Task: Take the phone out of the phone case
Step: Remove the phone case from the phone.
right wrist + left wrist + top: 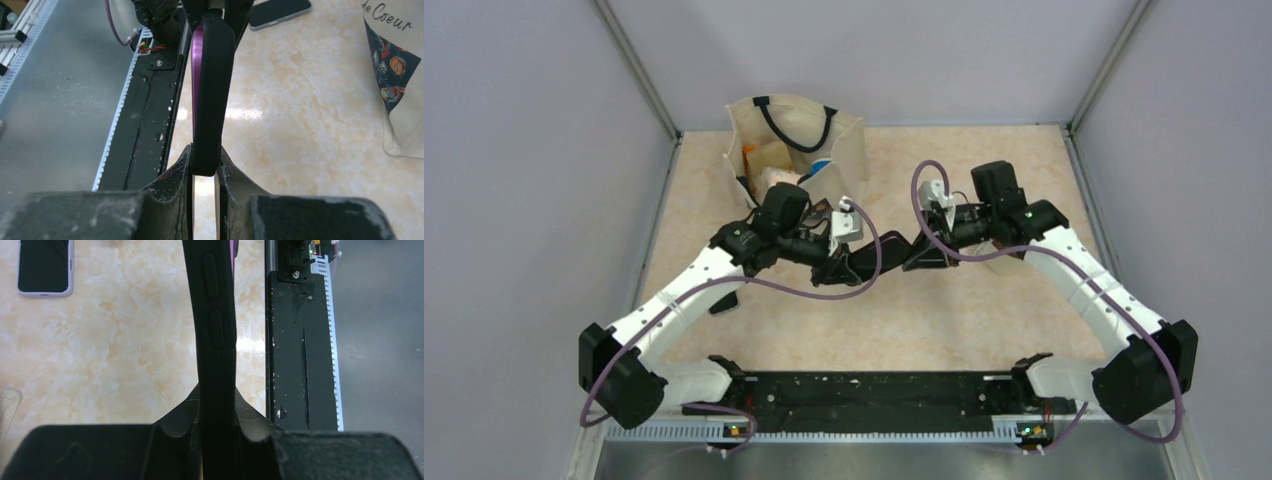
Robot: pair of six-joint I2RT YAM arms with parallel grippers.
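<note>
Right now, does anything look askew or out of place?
Yes. The black phone case held between both sets of jaws looks bowed, and the purple phone shows along one edge, as if partly peeled out.

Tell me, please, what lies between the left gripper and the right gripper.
The phone case, purple phone inside, spans that gap in the top view; left gripper and right gripper each clamp one end.
</note>
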